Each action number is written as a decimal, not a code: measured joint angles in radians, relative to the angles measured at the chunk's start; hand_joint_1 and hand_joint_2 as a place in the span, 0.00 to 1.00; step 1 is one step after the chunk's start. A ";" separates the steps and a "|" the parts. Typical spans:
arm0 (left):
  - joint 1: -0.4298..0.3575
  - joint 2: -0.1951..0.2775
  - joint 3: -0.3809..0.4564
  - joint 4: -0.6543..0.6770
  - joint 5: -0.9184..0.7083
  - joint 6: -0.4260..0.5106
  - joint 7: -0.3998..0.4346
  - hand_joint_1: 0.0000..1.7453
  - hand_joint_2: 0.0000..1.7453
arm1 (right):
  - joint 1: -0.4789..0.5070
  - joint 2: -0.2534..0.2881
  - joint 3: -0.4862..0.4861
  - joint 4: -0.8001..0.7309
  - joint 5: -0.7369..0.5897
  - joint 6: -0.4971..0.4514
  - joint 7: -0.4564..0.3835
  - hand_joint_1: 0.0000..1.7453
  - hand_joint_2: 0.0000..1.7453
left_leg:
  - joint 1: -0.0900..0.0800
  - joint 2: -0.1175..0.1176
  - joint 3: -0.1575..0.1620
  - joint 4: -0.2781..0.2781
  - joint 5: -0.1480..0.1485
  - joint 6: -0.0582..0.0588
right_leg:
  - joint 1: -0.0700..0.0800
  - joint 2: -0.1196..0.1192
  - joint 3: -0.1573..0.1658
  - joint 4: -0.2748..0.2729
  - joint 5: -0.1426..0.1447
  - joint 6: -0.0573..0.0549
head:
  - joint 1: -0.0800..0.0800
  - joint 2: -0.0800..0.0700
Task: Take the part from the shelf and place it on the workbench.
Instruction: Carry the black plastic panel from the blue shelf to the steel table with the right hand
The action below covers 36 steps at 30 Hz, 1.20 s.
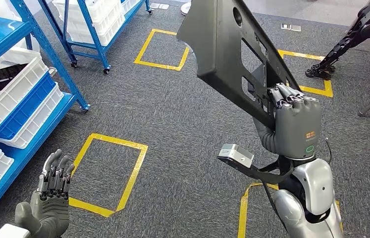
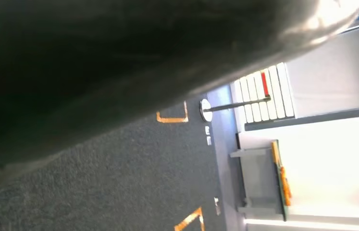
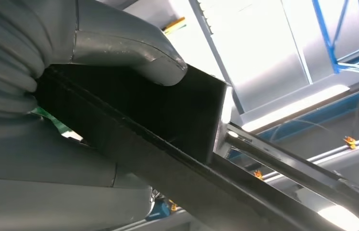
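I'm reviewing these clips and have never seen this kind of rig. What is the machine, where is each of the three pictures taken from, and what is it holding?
It is a humanoid robot with two silver arms and many-fingered hands. The head view looks forward and down from high on its body. There the right hand grips a large dark panel part, held up above grey carpet marked with yellow tape squares. The left hand holds nothing, fingers apart, beside a blue shelf stacked with white bins. The other two pictures come from cameras at the wrists and are turned. The right wrist view shows the thick grey thumb pressed on the part's edge.
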 joint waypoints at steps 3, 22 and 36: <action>-0.002 0.000 -0.001 0.000 0.000 0.000 0.001 0.00 0.00 | 0.005 -0.002 -0.003 0.004 -0.010 0.003 -0.004 1.00 1.00 | 0.009 0.009 0.001 0.000 -0.002 -0.004 | -0.027 -0.002 -0.084 0.135 -0.015 0.028 | 0.001 0.000; -0.005 0.007 -0.004 0.002 0.000 0.007 0.004 0.00 0.00 | 0.012 -0.003 -0.008 0.010 -0.014 0.004 -0.009 1.00 1.00 | -0.023 -0.038 -0.061 0.161 -0.057 0.016 | 0.000 0.042 0.027 -0.112 0.092 0.005 | -0.022 0.000; -0.011 0.007 -0.014 0.003 0.000 0.011 0.006 0.00 0.00 | 0.007 -0.005 -0.016 0.014 -0.014 0.006 -0.011 1.00 1.00 | -0.011 0.024 -0.006 0.026 -0.014 0.016 | -0.026 -0.013 -0.057 0.059 0.027 0.066 | -0.015 0.000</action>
